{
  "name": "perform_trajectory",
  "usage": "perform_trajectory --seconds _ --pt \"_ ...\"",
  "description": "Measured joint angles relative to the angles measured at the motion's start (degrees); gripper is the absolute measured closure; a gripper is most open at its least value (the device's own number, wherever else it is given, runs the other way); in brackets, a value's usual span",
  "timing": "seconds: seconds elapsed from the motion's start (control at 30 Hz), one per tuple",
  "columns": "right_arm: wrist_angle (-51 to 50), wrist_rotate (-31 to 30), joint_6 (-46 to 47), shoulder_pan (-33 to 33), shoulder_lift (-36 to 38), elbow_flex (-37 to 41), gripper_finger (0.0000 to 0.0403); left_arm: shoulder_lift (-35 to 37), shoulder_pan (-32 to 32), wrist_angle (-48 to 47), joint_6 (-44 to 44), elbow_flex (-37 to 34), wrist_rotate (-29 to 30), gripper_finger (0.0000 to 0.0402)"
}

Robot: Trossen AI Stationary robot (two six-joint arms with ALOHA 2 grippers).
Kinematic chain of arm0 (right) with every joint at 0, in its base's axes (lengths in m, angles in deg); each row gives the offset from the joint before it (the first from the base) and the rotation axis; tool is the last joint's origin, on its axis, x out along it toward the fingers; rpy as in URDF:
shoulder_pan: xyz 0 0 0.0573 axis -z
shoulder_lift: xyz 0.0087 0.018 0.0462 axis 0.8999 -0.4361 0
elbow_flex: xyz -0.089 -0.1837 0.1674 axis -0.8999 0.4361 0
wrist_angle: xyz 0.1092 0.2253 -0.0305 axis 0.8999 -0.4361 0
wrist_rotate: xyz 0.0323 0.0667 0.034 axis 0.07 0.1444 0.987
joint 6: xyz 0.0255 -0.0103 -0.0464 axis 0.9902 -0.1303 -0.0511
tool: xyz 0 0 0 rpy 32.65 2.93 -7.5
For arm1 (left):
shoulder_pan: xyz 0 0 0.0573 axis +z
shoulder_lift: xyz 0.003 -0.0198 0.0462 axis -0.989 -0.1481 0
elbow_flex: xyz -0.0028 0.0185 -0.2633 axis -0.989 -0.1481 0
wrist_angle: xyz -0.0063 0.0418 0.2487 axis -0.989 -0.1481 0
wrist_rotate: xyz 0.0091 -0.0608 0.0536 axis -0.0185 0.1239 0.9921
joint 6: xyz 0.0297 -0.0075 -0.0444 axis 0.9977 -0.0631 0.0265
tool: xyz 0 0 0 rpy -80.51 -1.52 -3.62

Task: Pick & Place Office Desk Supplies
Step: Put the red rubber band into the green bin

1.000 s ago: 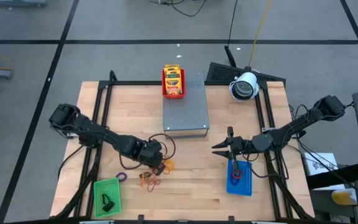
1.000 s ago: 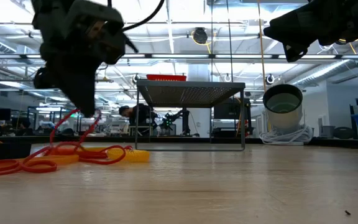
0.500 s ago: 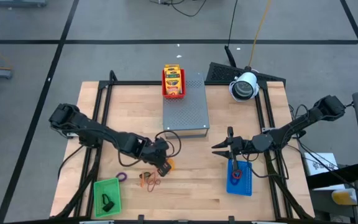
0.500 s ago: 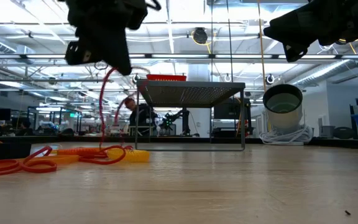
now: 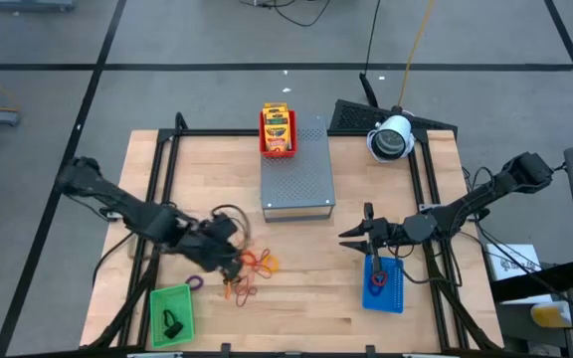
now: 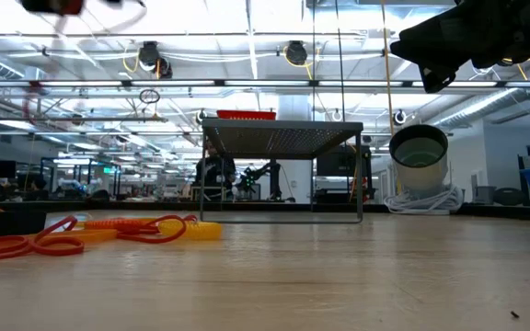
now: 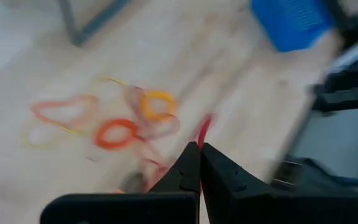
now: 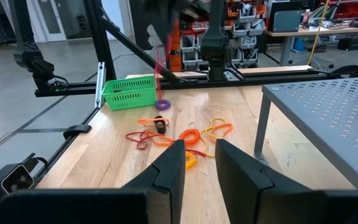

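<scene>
The left hand (image 7: 199,163), raised beside the rubber-band pile (image 5: 250,270), pinches a red band (image 7: 202,129). The right hand (image 5: 358,237) waits half-parted above the blue tray (image 5: 386,288). The thin band may slip free, since the pinch holds little

The table (image 5: 306,288) is pale matt wood, smooth planks. The grey box (image 5: 296,169) on it looks like perforated metal, dull finish. Beside the box, the rubber bands (image 8: 191,134) look thin and rubbery, and the green tray (image 8: 129,93) is plastic mesh.

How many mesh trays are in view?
3: red tray on the grey perforated box, green tray at the table's near-left corner, blue tray under the right arm. None seems hidden.
</scene>
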State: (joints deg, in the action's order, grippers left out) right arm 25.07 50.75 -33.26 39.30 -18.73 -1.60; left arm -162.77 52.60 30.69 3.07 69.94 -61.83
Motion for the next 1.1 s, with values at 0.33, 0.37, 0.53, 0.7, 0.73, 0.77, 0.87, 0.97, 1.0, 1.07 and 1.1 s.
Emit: perform_trajectory --seconds 0.33,0.37,0.53,0.7,0.73,0.77,0.87,0.97,1.0,1.07,1.1 --pt "-0.8 0.0 2.2 0.0 0.0 0.0 0.0326 3.8 -13.4 -9.9 -31.3 0.0 -9.6 0.0401" --pt "-1.3 0.0 3.0 0.0 0.0 0.0 0.0326 3.8 -15.4 -10.3 -34.4 0.0 -9.9 0.0401" --pt "-3.4 -0.1 5.9 0.0 0.0 0.0 0.0326 3.8 -24.6 -10.7 -49.7 0.0 -9.9 0.0401" --pt "-3.2 -0.1 7.1 0.0 0.0 0.0 0.0326 3.3 -33.4 -13.1 -61.9 0.0 -5.9 0.0401" --pt "-3.2 -0.1 7.6 0.0 0.0 0.0 0.0326 2.8 -34.5 -13.9 -62.9 0.0 -6.0 0.0401" --pt "-3.2 -0.1 8.1 0.0 0.0 0.0 0.0326 2.1 -35.3 -14.2 -63.2 0.0 -6.5 0.0401" --pt "-2.8 -0.2 8.9 0.0 0.0 0.0 0.0326 0.0 -36.2 -15.0 -63.2 0.0 -7.3 0.0401" --pt "-2.5 -0.2 9.2 0.0 0.0 0.0 0.0326 -2.1 -36.3 -15.4 -63.0 0.0 -7.8 0.0401" --pt "-2.4 -0.2 9.2 0.0 0.0 0.0 0.0326 -2.8 -36.6 -15.7 -63.0 0.0 -8.5 0.0401" --pt "-2.2 -0.2 9.2 0.0 0.0 0.0 0.0326 -4.1 -37.3 -15.7 -63.0 0.0 -9.5 0.0401" --pt "-1.9 -0.2 9.2 0.0 0.0 0.0 0.0326 -4.7 -37.5 -15.7 -63.0 -0.1 -9.6 0.0401"
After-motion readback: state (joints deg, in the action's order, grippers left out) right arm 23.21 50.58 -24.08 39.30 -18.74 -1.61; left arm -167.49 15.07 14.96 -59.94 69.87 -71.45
